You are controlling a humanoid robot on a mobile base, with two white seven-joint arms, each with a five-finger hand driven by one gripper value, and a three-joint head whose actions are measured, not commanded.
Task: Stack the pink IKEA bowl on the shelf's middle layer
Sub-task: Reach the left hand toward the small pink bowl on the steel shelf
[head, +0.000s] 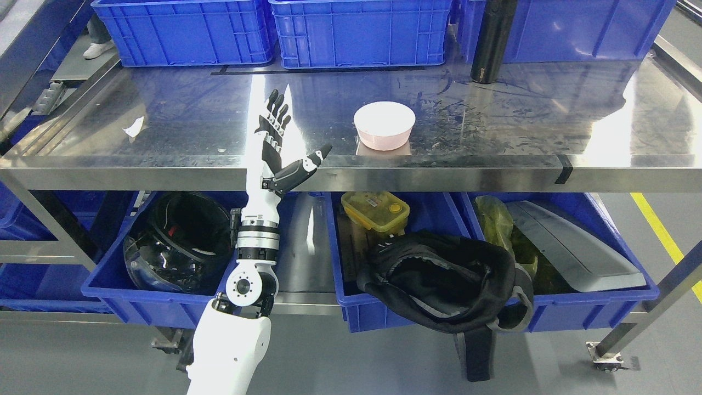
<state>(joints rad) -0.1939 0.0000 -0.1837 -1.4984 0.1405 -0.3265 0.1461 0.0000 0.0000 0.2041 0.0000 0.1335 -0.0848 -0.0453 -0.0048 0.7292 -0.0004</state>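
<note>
A pale pink bowl (384,125) stands upright on the steel shelf layer (181,118), close to its front edge and near the middle. My left hand (285,134) reaches up from the lower left, over the shelf's front edge. Its fingers are straight and spread, the thumb points right, and it holds nothing. The hand is to the left of the bowl, a short gap away from it. No right arm shows.
Several blue crates (359,30) line the back of the shelf, with a black bottle (492,41) standing at the back right. Below, blue bins hold a black helmet (178,238), a yellow lidded box (375,210), a black bag (447,280) and a grey panel (570,247).
</note>
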